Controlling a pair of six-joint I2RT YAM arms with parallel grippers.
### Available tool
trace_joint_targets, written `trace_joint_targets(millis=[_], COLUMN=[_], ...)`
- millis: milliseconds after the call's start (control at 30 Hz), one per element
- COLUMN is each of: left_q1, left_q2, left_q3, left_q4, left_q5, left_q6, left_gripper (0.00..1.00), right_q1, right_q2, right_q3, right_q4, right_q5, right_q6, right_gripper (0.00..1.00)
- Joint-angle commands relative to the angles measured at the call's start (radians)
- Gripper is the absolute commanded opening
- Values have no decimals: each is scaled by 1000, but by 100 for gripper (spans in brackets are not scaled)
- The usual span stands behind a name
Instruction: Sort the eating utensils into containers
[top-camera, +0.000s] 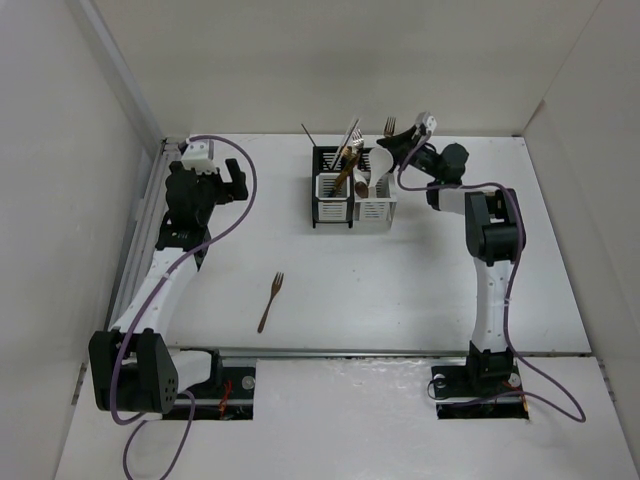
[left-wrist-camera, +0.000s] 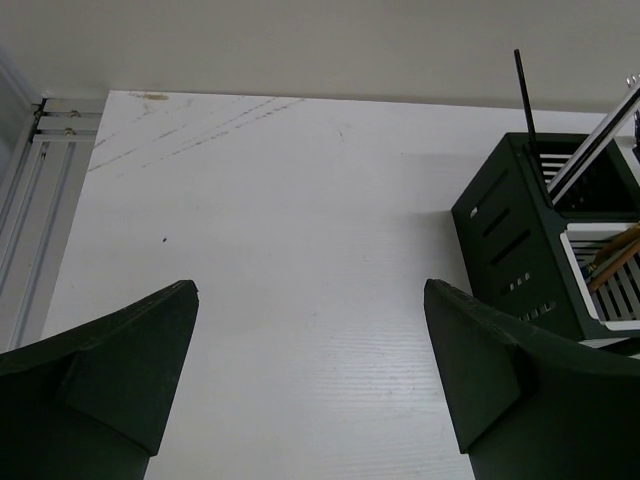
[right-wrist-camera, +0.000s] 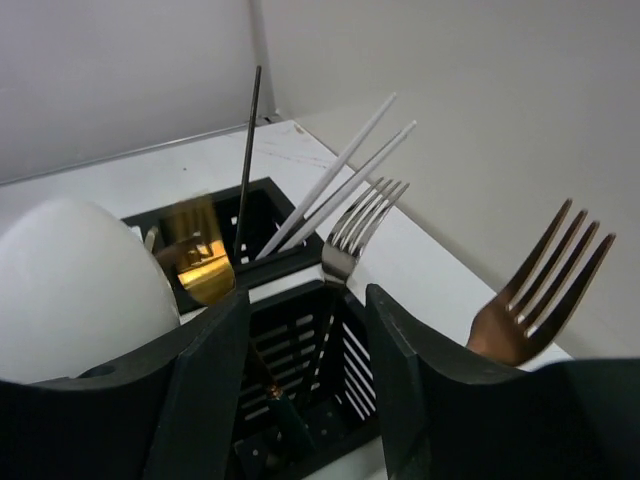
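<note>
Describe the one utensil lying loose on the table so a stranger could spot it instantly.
Start at the white tabletop and find the two joined black-framed cutlery caddies near its far edge. Closer to the near edge and left of them lies a slim copper-brown fork, tines pointing away. It alone lies flat; the other utensils stand upright at the caddies.

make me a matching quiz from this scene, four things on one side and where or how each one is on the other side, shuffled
Things:
1. brown fork
2. white chopsticks
3. left gripper
4. white soup spoon

States:
A. open, over bare table
B. a pair, leaning out of a caddy
C. lying flat on the table, apart from either caddy
D. bowl up, standing in a caddy

Pairs: 1-C, 2-B, 3-A, 4-D
</note>
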Motion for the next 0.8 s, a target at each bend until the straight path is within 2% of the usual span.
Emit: trace_joint_targets(millis=[0, 33, 67, 100, 167, 200, 267, 333, 367, 433, 500, 567, 600, 633, 767], left_q1=[5, -4, -15, -28, -68, -79, -122, -160, -192, -220, -275, -321, -381, -409, -486], left_q2=[-36, -36, -36, -24, 11, 23, 55, 65, 75, 76, 76, 86, 114, 129, 183], left_q3=[-9, -9, -9, 0, 22, 45, 65, 103, 112, 112, 112, 93, 82, 82, 94], left_q4=[25, 10, -10, -79, -170, -267, -372, -548, -597, -696, -759, -850, -881, -912, -1044], left_q5=[40, 51, 51, 51, 86, 108, 155, 208, 223, 232, 211, 136, 99, 35, -2], left_q6=[47, 69, 95, 149, 204, 230, 365, 477, 573, 625, 675, 685, 685, 676, 568], left_gripper=[93, 88, 77, 72, 67, 66, 70, 75, 76, 77, 77, 77, 76, 76, 74], right_q1=[-14, -14, -14, -23, -23, -34, -34, -45, -45, -45, -45, -45, -45, -45, -45], right_q2=[-56, -72, -81, -92, -128, -145, -206, -254, -308, -369, -464, -527, -594, -631, -823], right_q3=[-27, -42, -42, -54, -77, -102, -128, -157, -168, -206, -226, -237, -237, -255, -385], right_q4=[108, 120, 121, 121, 134, 150, 150, 96, 28, -55, -215, -351, -470, -514, -612], right_q5=[8, 18, 29, 29, 57, 92, 141, 215, 235, 296, 349, 472, 517, 555, 745], right_q6=[5, 5, 5, 5, 5, 5, 5, -14, -64, -142, -260, -319, -368, -391, -482], right_gripper=[56, 56, 57, 58, 63, 65, 72, 76, 78, 79, 79, 79, 79, 79, 79])
